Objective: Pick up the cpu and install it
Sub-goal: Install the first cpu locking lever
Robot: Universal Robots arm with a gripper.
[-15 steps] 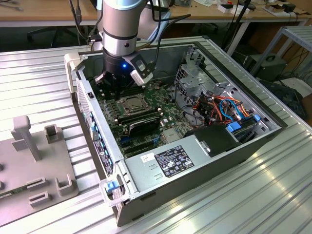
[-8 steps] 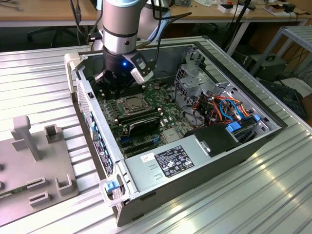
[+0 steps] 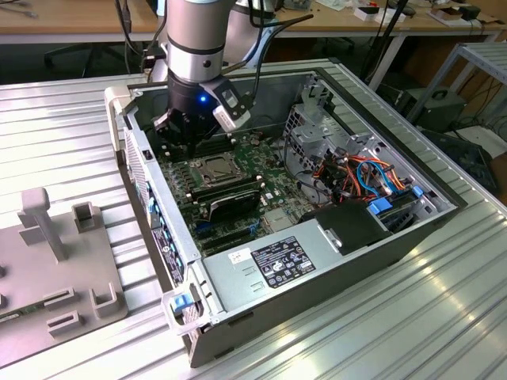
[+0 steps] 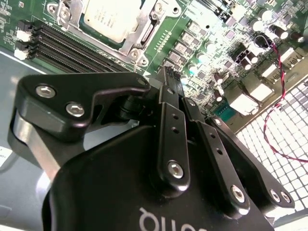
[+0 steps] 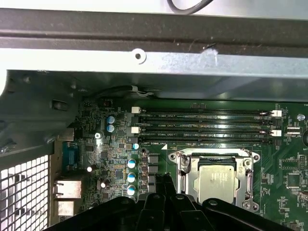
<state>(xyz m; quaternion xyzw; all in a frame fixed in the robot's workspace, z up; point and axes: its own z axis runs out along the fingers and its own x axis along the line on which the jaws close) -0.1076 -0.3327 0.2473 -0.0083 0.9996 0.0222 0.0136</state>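
The cpu (image 5: 216, 180), a square chip with a dull silver top, lies flat inside the socket's metal frame (image 5: 183, 163) on the green motherboard (image 3: 273, 198). It also shows in the second wrist view as the cpu (image 4: 113, 17) and in the exterior view as the cpu (image 3: 215, 168). My gripper (image 4: 172, 79) hangs above the board beside the socket, toward the case's rear wall. Its black fingers (image 5: 163, 185) are pressed together with nothing between them. In the exterior view the gripper (image 3: 186, 131) sits just behind the socket.
Long black memory slots (image 5: 202, 126) run beside the socket. The case's metal wall (image 5: 144, 57) and rear grill (image 4: 284, 134) stand close to the gripper. A power supply (image 3: 293, 261) sits along the near side and a bundle of cables (image 3: 364, 174) lies at the right end. A grey fixture (image 3: 55, 261) stands outside the case.
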